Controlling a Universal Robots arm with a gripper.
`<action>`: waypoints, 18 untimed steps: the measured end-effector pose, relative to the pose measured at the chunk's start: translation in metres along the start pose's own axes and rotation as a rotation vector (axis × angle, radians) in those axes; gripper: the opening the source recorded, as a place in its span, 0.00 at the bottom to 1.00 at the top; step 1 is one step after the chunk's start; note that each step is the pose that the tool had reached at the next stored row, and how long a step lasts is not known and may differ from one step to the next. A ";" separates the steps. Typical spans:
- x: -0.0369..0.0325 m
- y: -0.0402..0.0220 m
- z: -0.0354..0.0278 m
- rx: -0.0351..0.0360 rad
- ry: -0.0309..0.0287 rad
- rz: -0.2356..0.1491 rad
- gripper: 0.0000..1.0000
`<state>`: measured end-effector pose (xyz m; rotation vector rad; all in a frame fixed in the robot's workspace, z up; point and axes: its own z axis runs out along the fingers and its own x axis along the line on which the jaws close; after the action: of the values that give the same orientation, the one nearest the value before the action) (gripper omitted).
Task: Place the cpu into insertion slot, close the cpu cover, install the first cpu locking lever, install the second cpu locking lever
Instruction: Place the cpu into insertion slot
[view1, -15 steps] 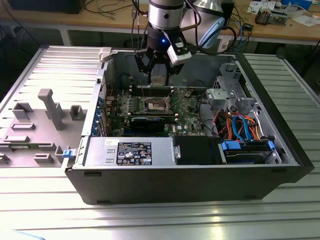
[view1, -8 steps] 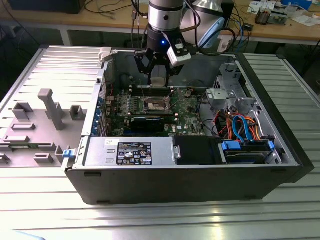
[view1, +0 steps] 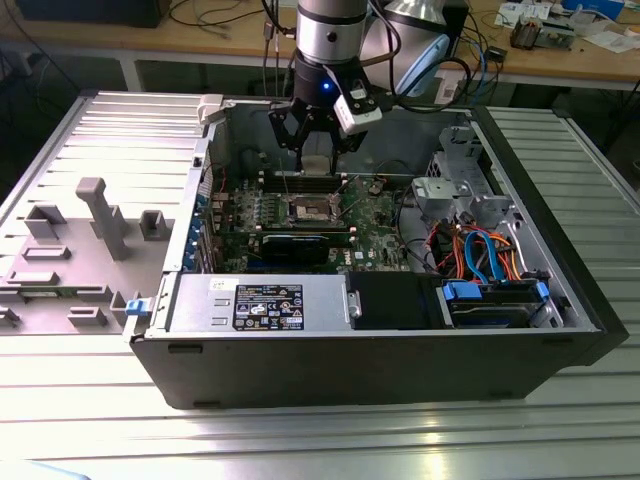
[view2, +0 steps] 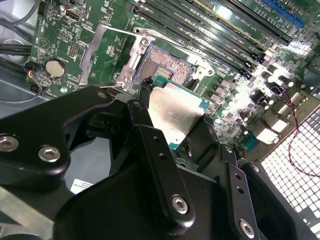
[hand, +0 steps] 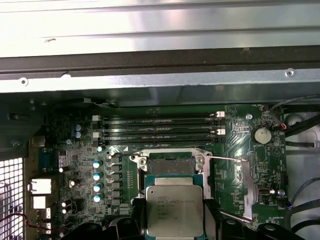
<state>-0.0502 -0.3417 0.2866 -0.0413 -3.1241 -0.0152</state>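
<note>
While the cpu (hand: 174, 210) hangs between the jaws, you are at the first step: it is not yet in the insertion slot (hand: 170, 164). Its silvery top shows in both wrist views, just short of the slot and, as far as I can judge, above the board and not touching it. The gripper (view1: 318, 152) grips the chip by two opposite edges, the jaws only as wide as the chip itself. The cpu cover (view2: 122, 31) stands swung open beside the slot, so the dark socket lies bare. Beyond the slot run the long memory slots (hand: 160, 131), all inside the open computer case (view1: 400, 370). I judge that the placing calls for you to bring the chip squarely over the socket, with its edges parallel to the metal rim. Keep it level, because a tilted chip could harm the fine contacts.
</note>
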 end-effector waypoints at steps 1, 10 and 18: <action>0.0000 0.0000 0.0002 0.0004 0.0000 0.000 0.55; 0.0009 0.0000 0.0021 0.0065 -0.0001 0.000 0.55; 0.0020 -0.0001 0.0041 0.0123 -0.0003 0.000 0.55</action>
<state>-0.0522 -0.3417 0.2825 -0.0415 -3.1243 0.0041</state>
